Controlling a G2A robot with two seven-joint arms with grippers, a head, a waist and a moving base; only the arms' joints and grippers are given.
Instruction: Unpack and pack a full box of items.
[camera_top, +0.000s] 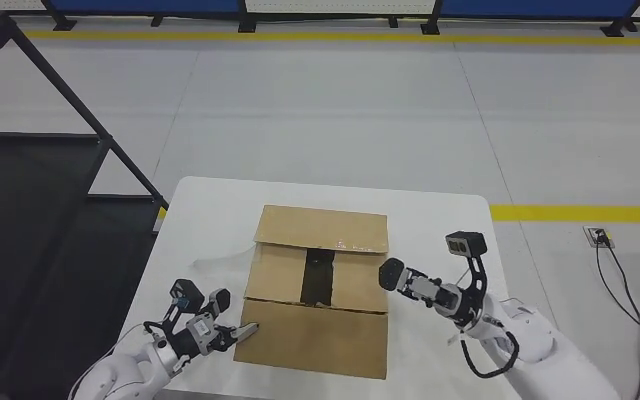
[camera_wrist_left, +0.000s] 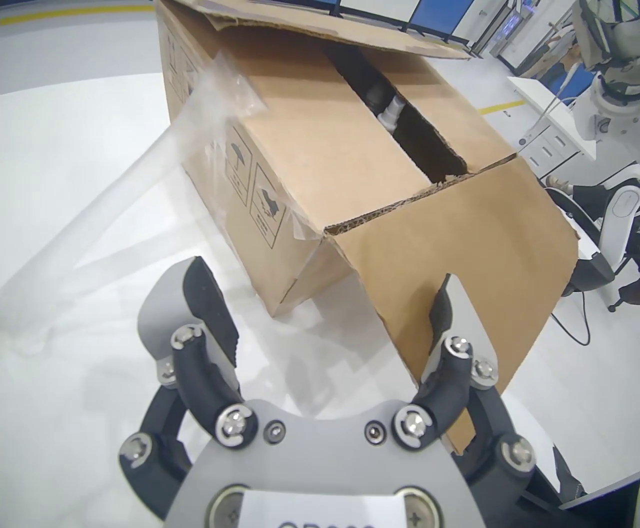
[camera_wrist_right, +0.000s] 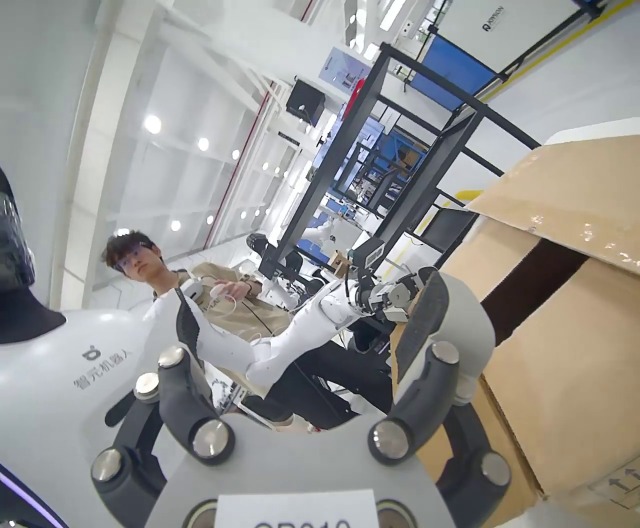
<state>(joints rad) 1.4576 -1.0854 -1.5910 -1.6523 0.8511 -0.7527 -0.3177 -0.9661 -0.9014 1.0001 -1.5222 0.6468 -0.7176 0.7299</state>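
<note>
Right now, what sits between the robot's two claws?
The cardboard box, partly open on top, stands between the left gripper and the right gripper, as the top view shows.

Brown box (camera_top: 320, 290), white table (camera_top: 200, 215)

Narrow slot (camera_top: 318, 277) between box (camera_top: 350, 295) flaps, sole top opening; near flap (camera_top: 310, 340) juts outward; table (camera_top: 205, 225) margins open both sides.

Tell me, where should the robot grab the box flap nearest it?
Probably the flap by its free edge, from the robot's side, with the left tool. It juts past the box wall, thin and bare, so the tool can straddle it.
</note>
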